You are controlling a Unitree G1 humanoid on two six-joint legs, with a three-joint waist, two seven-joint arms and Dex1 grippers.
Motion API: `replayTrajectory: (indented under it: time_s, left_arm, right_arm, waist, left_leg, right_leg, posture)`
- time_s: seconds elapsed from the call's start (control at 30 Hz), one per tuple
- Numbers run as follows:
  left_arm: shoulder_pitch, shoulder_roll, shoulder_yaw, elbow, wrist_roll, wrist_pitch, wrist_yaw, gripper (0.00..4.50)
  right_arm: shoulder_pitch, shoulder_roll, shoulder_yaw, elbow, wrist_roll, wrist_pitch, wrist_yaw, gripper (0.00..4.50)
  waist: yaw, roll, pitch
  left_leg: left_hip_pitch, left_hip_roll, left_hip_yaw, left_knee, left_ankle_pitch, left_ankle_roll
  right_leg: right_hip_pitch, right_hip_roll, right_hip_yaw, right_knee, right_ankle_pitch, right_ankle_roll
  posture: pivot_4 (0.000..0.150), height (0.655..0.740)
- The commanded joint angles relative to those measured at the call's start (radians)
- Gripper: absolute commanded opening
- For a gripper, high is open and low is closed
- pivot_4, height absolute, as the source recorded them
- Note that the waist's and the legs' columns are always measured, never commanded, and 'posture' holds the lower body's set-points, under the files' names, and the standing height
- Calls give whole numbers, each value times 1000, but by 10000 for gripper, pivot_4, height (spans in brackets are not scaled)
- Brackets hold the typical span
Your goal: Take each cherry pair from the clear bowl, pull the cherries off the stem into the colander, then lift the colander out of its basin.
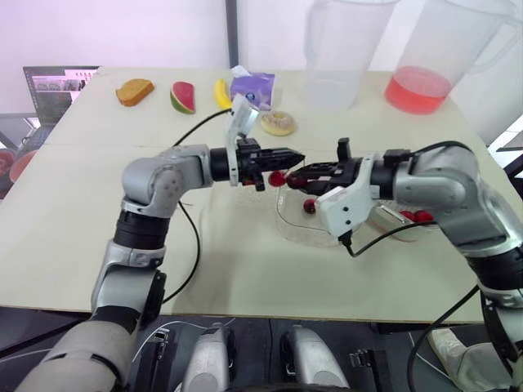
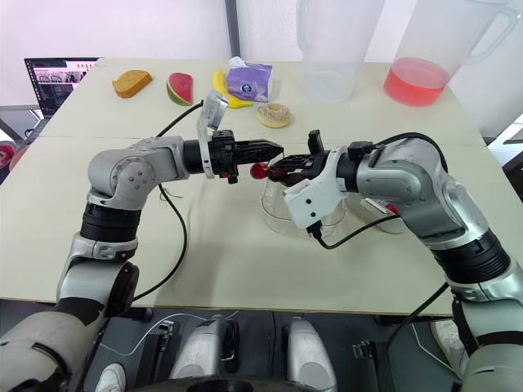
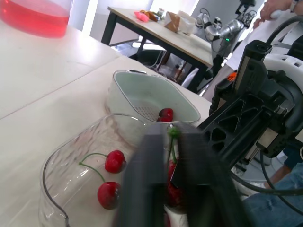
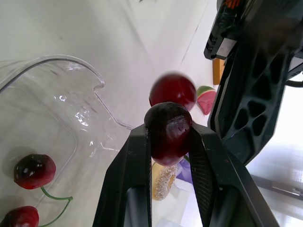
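1. Left eye view: the left pincer and the right pincer meet tip to tip at the centre of the frame. They are over the upper-left rim of the clear bowl, which stands on the table.
2. The right wrist view shows the right pincer clenched on a dark cherry. A second cherry hangs just beyond it.
3. The left wrist view shows the left pincer clenched on the green stem of this cherry pair.
4. Two stemmed cherries lie inside the bowl, at the lower left of the left wrist view.
5. The colander stands just beside the bowl and holds two loose cherries.
6. A jug of pink liquid stands at the upper right of the left eye view.
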Motion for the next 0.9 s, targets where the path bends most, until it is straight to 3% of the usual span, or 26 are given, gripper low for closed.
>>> replayTrajectory:
  time_s: [0.03, 0.47, 0.5, 0.6, 0.7, 0.9]
  left_arm:
    - [-14, -4, 9, -40, -7, -11, 3, 667]
    - [-15, -1, 2, -33, 4, -18, -9, 667]
    - [-17, -1, 3, -29, 6, -21, -8, 0]
    - [-21, 3, 4, -8, 24, -40, -8, 0]
    - [-25, 22, 2, 26, 49, -73, -22, 0]
    - [-45, 63, 5, 94, 88, -121, -65, 0]
  right_arm:
    - [-22, 1, -32, -34, 5, 4, 6, 6548]
    - [-18, 19, -48, -66, 36, 69, 22, 6548]
    - [-17, 20, -52, -71, 42, 75, 22, 16467]
    - [-17, 21, -58, -79, 46, 81, 23, 29068]
    - [-14, 18, -64, -83, 45, 82, 26, 44718]
    - [11, 0, -95, -109, 74, 96, 38, 44718]
  waist:
    - [0, 0, 0]
    - [0, 0, 0]
    - [0, 0, 0]
    - [0, 0, 0]
    - [0, 0, 0]
    - [0, 0, 0]
  left_leg:
    - [0, 0, 0, 0, 0, 0]
    - [0, 0, 0, 0, 0, 0]
    - [0, 0, 0, 0, 0, 0]
    - [0, 0, 0, 0, 0, 0]
    - [0, 0, 0, 0, 0, 0]
    - [0, 0, 0, 0, 0, 0]
  right_leg:
    - [0, 0, 0, 0, 0, 0]
    - [0, 0, 0, 0, 0, 0]
    - [0, 0, 0, 0, 0, 0]
    - [0, 0, 0, 0, 0, 0]
    - [0, 0, 0, 0, 0, 0]
    - [0, 1, 0, 0, 0, 0]
  posture:
    - [1500, 7400]
    - [1500, 7400]
    - [1500, 7400]
    - [1500, 7400]
    - [1500, 7400]
    - [1500, 7400]
